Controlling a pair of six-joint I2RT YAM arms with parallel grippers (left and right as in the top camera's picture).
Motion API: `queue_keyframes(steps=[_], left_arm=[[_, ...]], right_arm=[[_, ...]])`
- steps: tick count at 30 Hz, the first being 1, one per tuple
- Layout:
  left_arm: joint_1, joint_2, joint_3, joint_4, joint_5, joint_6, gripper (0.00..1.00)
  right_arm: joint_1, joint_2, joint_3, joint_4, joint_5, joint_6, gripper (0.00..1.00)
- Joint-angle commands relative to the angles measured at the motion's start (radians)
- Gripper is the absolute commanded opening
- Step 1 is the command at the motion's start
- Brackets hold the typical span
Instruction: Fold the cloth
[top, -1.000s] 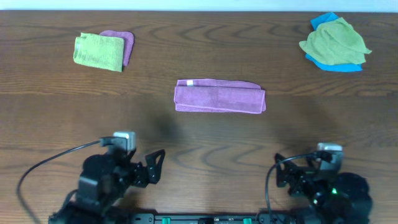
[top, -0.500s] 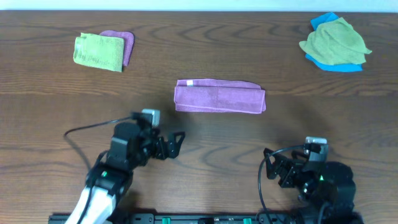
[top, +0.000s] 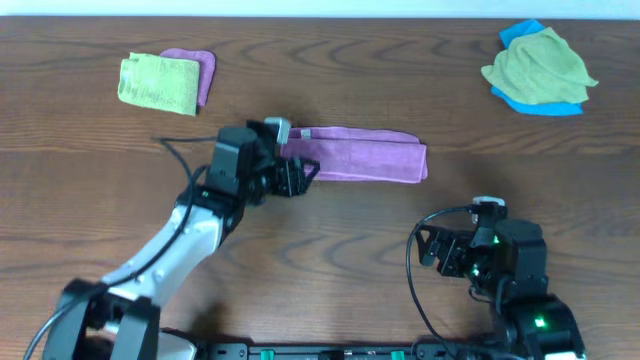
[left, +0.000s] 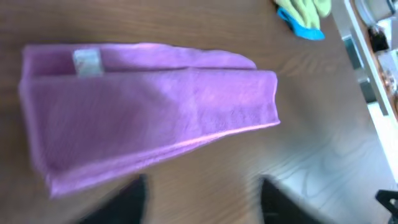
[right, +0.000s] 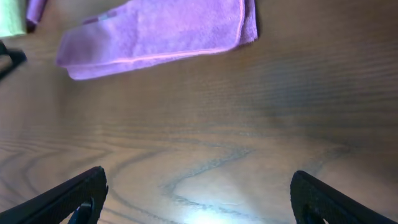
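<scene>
Left tool (top: 303, 173) part-open, empty, at left end of folded lilac fuzzy microfibre cloth (top: 365, 160), likely for next fold; right tool (right: 199, 198) wide, idle over brown wooden worktop (top: 330, 240).

We see the cloth (top: 365, 160) lying folded as a long strip mid-table (top: 330, 225), with the left gripper (top: 303, 172) at its left end; we can't read the jaw gap from up here. The right gripper (top: 428, 255) sits near the front, well apart from the cloth, jaws spread. Far left, a lime cloth (top: 158, 83) lies on a purple rag (top: 204, 70); far right, a green cloth (top: 538, 66) lies on a blue cloth (top: 520, 36).
</scene>
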Motion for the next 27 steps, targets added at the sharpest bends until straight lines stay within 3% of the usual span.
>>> queue_keyframes(steps=[1,4,18,27], left_arm=[[-0.002,0.054,0.040,-0.005,0.034,0.011,0.28],[-0.002,0.092,0.041,-0.001,0.032,0.000,0.06],[-0.002,0.178,0.042,0.060,-0.028,-0.002,0.06],[-0.002,0.252,0.042,0.106,-0.028,0.001,0.06]], right_arm=[[0.005,0.027,-0.002,0.015,0.003,-0.024,0.94],[0.004,0.037,-0.002,0.034,0.004,-0.034,0.95],[0.004,0.110,-0.002,0.109,0.037,-0.063,0.94],[0.004,0.140,-0.002,0.123,0.041,-0.089,0.83]])
